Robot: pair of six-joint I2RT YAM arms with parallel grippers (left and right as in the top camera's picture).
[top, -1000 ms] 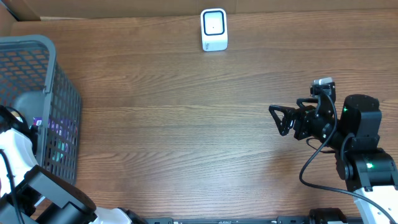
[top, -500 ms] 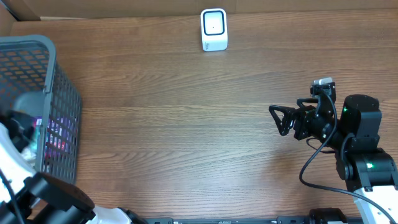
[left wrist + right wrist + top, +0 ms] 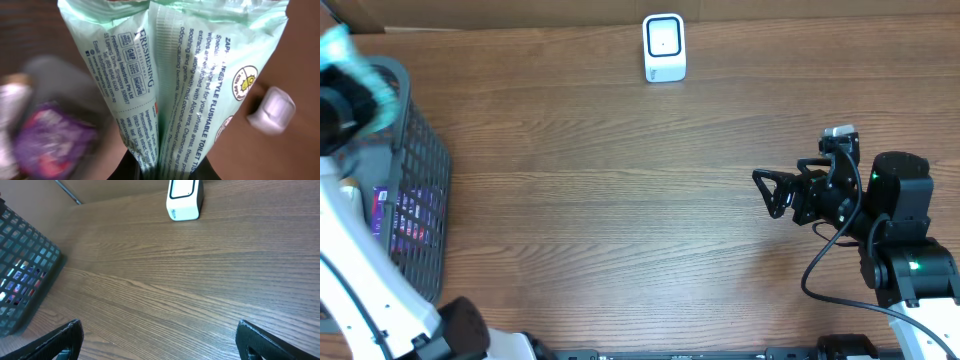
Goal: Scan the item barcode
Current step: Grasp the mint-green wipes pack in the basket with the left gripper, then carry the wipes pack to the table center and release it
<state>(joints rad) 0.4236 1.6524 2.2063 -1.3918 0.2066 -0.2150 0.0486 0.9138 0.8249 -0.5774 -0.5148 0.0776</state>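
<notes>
The left hand [image 3: 342,108], clenched on the pale green wipes packet [image 3: 170,75] at upper left, lay left of the white box scanner [image 3: 664,47]; the released right hand [image 3: 768,193] sat nearer.

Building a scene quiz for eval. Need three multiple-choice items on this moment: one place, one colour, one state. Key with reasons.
1. Where does the white scanner stand?
A. at the near edge, by the right arm
B. at the far edge of the table, apart from both arms
C. between the right tool's fingers

2. What colour is the wipes pack in the left tool?
A. red
B. black
C. pale green

3. How is the right tool?
A. open and empty
B. shut on the wipes pack
C. shut on the scanner

Key:
1 B: the overhead view shows it on bare wood at the far edge.
2 C: the left wrist view shows mint-green wrapping pinched at the tool.
3 A: its fingers stand wide apart over bare table.
</notes>
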